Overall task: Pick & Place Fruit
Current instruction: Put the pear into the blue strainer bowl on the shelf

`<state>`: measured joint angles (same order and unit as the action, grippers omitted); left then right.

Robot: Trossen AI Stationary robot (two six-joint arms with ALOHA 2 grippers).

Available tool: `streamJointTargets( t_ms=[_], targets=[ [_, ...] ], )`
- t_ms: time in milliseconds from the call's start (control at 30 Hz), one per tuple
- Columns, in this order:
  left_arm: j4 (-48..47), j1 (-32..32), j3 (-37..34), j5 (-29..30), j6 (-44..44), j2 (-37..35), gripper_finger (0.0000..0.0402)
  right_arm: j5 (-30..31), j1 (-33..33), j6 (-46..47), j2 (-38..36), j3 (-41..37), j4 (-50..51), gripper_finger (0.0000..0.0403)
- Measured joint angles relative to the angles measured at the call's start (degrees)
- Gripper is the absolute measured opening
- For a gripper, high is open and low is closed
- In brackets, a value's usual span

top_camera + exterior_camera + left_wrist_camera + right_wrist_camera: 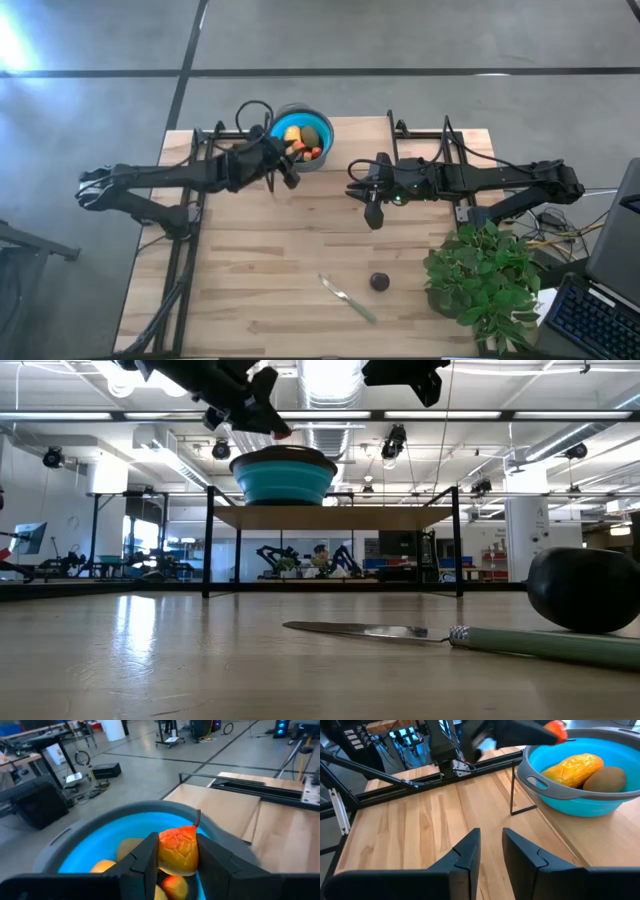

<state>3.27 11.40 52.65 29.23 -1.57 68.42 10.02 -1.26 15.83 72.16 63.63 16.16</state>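
Observation:
The round blue bowl [322,152] stands near the table's far edge. In the right wrist view it holds an elongated orange-yellow fruit [570,767] and an olive-green oval one [605,779]. My left gripper [292,152] hovers over the bowl's near-left rim [210,827], shut on a small red-orange fruit [177,851]. More yellow-orange pieces [129,849] lie in the bowl below it. The dark round fruit [380,282] rests on the table near the front. My right gripper [372,212] hangs mid-table, slightly open and holding nothing. My left gripper pinches the small red-orange fruit by its two sides [162,854] between both fingers [145,855]. The fingers slant down from the table's left. The fruit is lifted clear, above the bowl's inside just past the rim.
A slim green-handled utensil [348,298] lies near the table's front, left of the dark fruit. A leafy potted plant [482,282] stands at the near right corner. Black frame rails [430,135] run along the far edge beside the bowl. Bare wood lies between the arms.

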Motion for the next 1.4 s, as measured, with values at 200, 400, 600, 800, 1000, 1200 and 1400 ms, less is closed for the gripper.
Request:
streamJointTargets(
  t_ms=[200, 400, 600, 800, 1000, 1200, 1400],
  targets=[
    [-2.6, 4.9, 0.1, -1.8, 6.2, 0.0, 0.0114, 0.0, 0.0, -0.9, 0.0, -0.1, 0.0, 0.005],
    [-7.4, 7.8, 2.4, -4.7, 9.7, 0.0, 0.0113, 0.0, 0.0, -3.0, 0.0, -0.1, 0.0, 0.0035],
    [-16.1, 9.5, 7.1, -4.8, 11.6, 1.0, 0.0115, 0.1, 0.0, -3.0, 0.0, -0.1, 0.0, 0.0036],
    [-23.5, 9.9, 9.6, -6.5, 16.7, 2.2, 0.0114, 0.2, 0.0, -3.0, 0.0, -0.1, 0.0, 0.0049],
    [-25.8, 10.0, 10.1, -8.9, 19.2, 2.3, 0.0115, 0.2, 0.0, -2.9, 0.0, -0.1, -0.1, 0.0059],
    [-28.2, 10.2, 10.1, -8.9, 20.3, 2.3, 0.0116, 0.2, 0.0, -2.8, 0.0, -0.1, -0.1, 0.006],
    [-30.1, 10.2, 10.1, -8.9, 21.2, 2.2, 0.0117, 0.2, 0.0, -2.8, 0.0, -0.1, -0.1, 0.0042]
  ],
)
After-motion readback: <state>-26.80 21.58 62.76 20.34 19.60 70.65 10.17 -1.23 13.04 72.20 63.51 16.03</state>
